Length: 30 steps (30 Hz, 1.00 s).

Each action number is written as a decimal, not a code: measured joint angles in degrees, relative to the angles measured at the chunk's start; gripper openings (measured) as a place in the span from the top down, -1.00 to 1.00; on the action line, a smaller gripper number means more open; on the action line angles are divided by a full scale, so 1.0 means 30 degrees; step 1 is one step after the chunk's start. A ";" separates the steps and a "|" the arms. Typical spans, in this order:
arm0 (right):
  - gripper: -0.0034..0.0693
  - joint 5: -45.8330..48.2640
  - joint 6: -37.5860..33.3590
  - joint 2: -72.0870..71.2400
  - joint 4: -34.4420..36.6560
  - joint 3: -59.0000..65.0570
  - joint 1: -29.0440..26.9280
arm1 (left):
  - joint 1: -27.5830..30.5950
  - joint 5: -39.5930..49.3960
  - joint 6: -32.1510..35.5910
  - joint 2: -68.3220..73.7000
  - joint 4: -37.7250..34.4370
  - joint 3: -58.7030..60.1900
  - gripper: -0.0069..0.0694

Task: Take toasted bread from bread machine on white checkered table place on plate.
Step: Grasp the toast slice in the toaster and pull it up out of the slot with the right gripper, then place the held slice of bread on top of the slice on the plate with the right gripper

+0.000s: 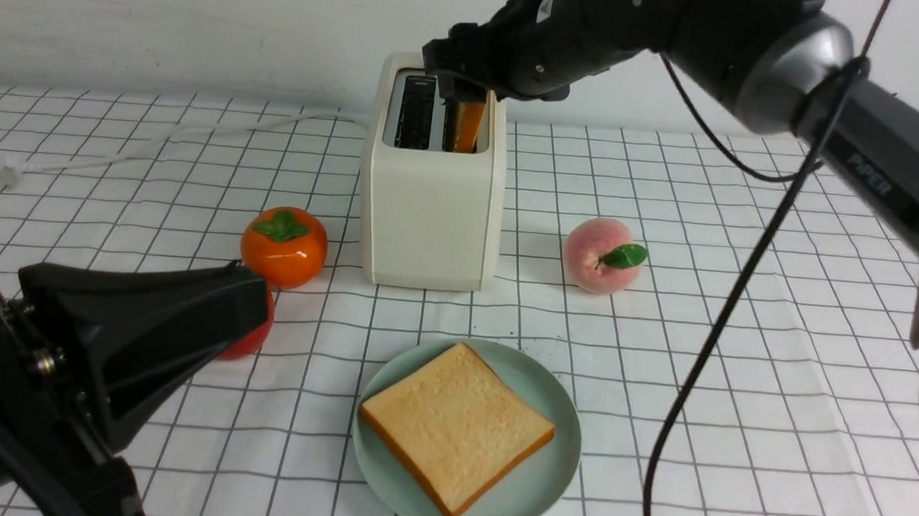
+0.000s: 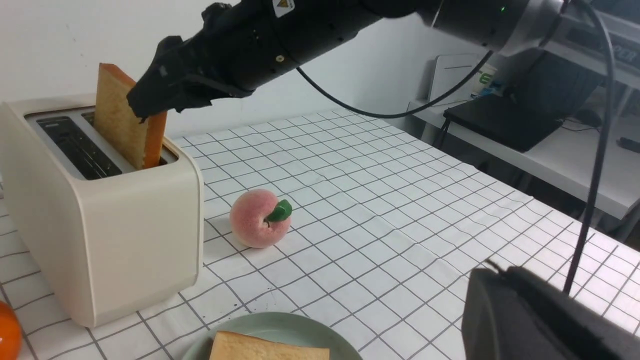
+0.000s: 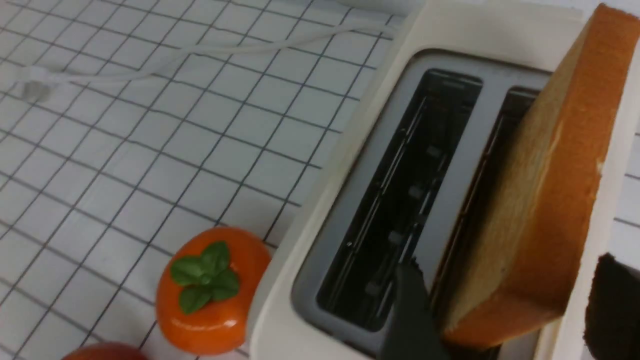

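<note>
Front view: sq. toast, rnd plate.

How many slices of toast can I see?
2. One slice lies on the plate; the other slice stands in the right slot of the toaster. Its left slot looks empty.

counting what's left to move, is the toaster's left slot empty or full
Empty: the left slot of the toaster shows only wire guides. One toast stands in the right slot; a second toast lies on the plate.
</note>
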 joint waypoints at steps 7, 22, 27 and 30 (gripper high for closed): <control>-0.10 -0.1939 0.1078 0.0916 -0.1843 -0.0014 0.0000 | 0.0000 0.0021 0.0000 0.0000 0.0000 0.0000 0.85; 0.62 -0.3191 0.1074 0.0737 -0.1903 -0.0014 0.0000 | 0.0000 0.0021 0.0000 0.0000 0.0000 0.0000 0.85; 0.62 -0.2966 0.1074 -0.2003 -0.1947 0.0007 0.0000 | 0.0000 -0.0077 0.0000 0.0000 0.0000 0.0000 0.85; 0.62 -0.0858 0.0606 -0.4288 -0.1960 -0.0058 0.0026 | 0.0000 -0.0161 0.0000 0.0000 0.0000 0.0000 0.85</control>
